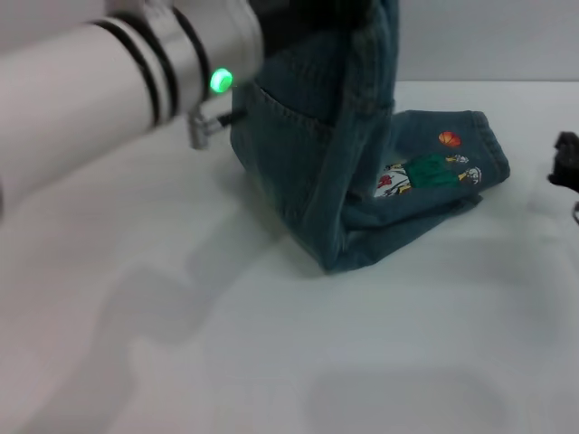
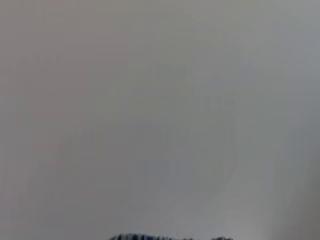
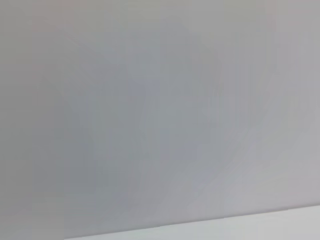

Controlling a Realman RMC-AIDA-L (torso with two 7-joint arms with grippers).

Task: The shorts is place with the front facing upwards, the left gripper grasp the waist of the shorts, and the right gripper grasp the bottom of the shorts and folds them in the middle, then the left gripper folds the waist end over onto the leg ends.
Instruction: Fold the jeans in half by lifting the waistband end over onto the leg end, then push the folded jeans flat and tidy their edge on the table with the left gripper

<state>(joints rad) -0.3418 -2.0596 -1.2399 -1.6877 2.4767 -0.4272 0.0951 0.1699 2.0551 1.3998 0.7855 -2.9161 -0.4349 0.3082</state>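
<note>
The blue denim shorts (image 1: 308, 154) are folded lengthwise, and one end is lifted off the white table (image 1: 271, 362). That raised end hangs from my left gripper (image 1: 312, 11), which is mostly cut off by the top edge of the head view. Its silver-white arm with the green light (image 1: 220, 81) reaches in from the upper left. The leg ends (image 1: 484, 149) lie flat on the table to the right, with colourful embroidery (image 1: 425, 172) facing up. My right gripper (image 1: 565, 163) shows only as a black tip at the right edge, apart from the shorts.
The left wrist view shows a plain grey surface with a thin dark strip of fabric (image 2: 150, 237) at its edge. Only pale surface shows in the right wrist view. The left arm's shadow (image 1: 163, 307) falls on the table.
</note>
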